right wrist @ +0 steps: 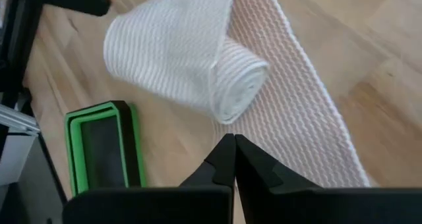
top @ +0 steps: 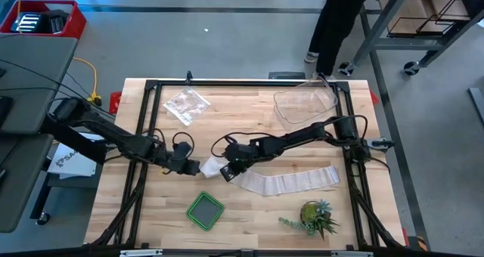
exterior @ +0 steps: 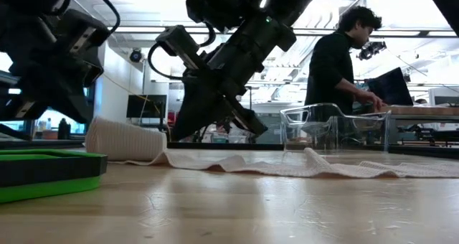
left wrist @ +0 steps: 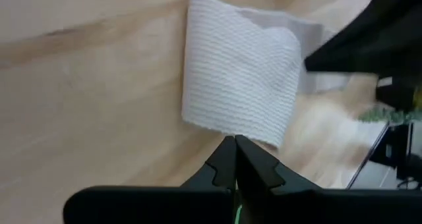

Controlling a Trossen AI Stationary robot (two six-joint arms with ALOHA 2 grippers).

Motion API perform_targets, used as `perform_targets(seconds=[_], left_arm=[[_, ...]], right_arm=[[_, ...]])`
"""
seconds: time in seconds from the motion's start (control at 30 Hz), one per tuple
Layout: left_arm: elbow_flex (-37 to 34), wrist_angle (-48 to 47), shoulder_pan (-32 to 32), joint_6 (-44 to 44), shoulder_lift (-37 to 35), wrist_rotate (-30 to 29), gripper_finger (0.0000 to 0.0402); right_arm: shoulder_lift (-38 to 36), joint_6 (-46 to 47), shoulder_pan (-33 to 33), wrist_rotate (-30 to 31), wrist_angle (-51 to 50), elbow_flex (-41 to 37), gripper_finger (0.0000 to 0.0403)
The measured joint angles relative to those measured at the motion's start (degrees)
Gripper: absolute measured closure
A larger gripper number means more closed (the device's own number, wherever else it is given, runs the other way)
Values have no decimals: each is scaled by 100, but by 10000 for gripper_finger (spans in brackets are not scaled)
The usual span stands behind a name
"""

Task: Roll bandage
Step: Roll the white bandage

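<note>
High view, bandage: white bandage (top: 280, 182) lies on the wooden table (top: 249, 219), partly rolled; the roll end sits mid-table, the loose strip trails away from it toward my right arm's side.
High view, left gripper: my left gripper (top: 190, 166) sits just beside the roll, on the side away from the strip; fingers pressed together, holding nothing.
High view, right gripper: my right gripper (top: 229, 170) sits at the roll's other side, over where the strip begins; fingers pressed together, empty.
High view, other things: green tray (top: 205, 211) near the roll; small plant (top: 316, 216) near the strip's far end; clear plastic tub (top: 305, 104) and crinkly clear bag (top: 186, 104) well apart from the bandage.
Low view: roll lies on its side on the table, strip running flat away from it; tub stands behind the strip; a person (exterior: 338, 64) stands in the room beyond.
Left wrist view: my closed fingertips point at the roll's near edge, just short of the cloth.
Right wrist view: my closed fingertips hover just beside the roll's open end, above the strip; green tray beside the roll.
</note>
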Motion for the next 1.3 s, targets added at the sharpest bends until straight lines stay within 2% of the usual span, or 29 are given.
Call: perform_targets(seconds=[0.2, 0.37, 0.47, 0.6, 0.83, 1.0, 1.17, 1.3], left_arm=[[-6, 108, -284, -291, 295, -50, 401], [0, 578, -515, -461, 691, 243, 401], [-2, 598, -617, -610, 859, 41, 401], [-6, 674, -586, -741, 1036, -351, 401], [-2, 834, -551, -664, 1111, -352, 401], [0, 836, -433, -713, 1186, -683, 401], [-3, 970, -285, -699, 1369, -567, 401], [-2, 1456, -226, -557, 1509, -595, 401]], right_arm=[[-6, 134, 0, 52, -56, 0, 403], [-6, 97, 2, 40, -97, 2, 403], [-6, 132, 0, 24, -92, 2, 403], [-19, 72, -7, 10, -69, 2, 403], [-28, -155, -128, -6, -4, 2, 403], [-28, -101, -190, 111, 84, 2, 403], [39, 38, -180, 155, 85, 2, 403], [82, 188, -179, 151, 148, 0, 403]])
